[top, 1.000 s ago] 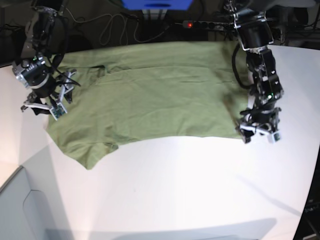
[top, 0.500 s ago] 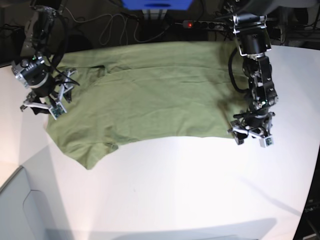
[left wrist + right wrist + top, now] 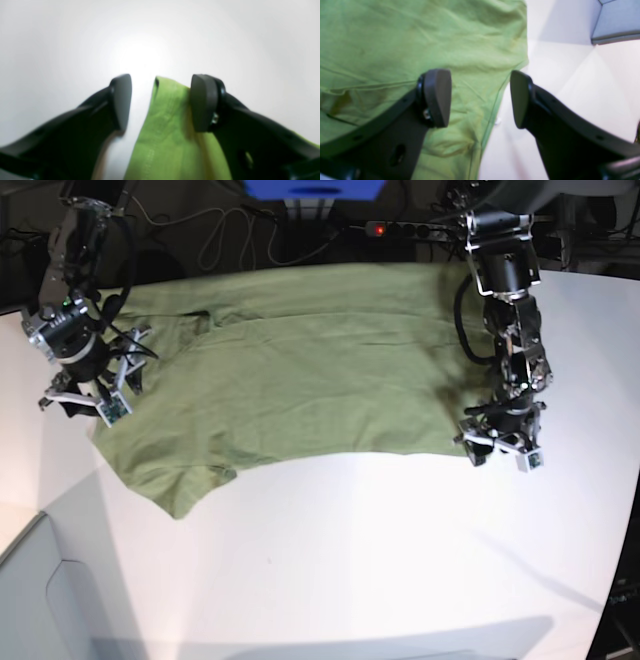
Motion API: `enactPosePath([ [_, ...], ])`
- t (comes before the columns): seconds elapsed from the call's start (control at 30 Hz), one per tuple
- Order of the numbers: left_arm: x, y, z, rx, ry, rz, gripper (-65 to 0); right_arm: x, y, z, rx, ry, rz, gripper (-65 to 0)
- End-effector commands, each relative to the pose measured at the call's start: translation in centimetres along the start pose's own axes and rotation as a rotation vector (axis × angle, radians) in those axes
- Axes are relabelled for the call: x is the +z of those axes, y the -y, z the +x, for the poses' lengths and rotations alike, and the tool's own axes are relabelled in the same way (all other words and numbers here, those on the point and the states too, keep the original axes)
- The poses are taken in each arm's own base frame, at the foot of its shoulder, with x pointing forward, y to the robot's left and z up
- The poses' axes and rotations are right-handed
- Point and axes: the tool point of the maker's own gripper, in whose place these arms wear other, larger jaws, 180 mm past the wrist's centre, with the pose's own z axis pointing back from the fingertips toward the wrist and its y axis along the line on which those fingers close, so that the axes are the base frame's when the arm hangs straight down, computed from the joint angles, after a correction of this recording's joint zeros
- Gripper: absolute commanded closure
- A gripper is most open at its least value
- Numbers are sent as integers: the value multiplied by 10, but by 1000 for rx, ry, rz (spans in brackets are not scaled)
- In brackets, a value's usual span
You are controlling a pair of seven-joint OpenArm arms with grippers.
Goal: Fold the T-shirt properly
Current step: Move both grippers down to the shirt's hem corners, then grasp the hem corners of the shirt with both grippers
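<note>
Olive-green fabric, the T-shirt [image 3: 300, 380] lies spread flat across the white table [image 3: 380, 550], reaching from one arm to the other. The left gripper [image 3: 160, 102] straddles the shirt's corner hem, jaws apart, one pad touching the cloth, nothing clamped. The right gripper [image 3: 480, 97] hangs spread wide over the opposite edge of the shirt, grasping nothing. A grey box [image 3: 615, 22] sits beyond.

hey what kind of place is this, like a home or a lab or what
Most likely a robotics lab or test bench, not a home. Two robot arms work over a bare white table with only a green T-shirt spread on it, and a power strip with loose cables lies behind the table.
</note>
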Motion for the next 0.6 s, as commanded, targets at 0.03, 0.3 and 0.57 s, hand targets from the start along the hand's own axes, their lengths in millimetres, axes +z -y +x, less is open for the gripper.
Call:
enactPosePath([
  [0.03, 0, -1, 7, 1, 5, 1, -276, 5, 7, 11, 23, 42, -14, -354],
  [0.3, 0, -1, 5, 2, 0, 3, -111, 4, 24, 34, 26, 93, -57, -355],
  [0.57, 0, -1, 5, 2, 0, 4, 0, -20, 63, 66, -19, 145, -84, -359],
])
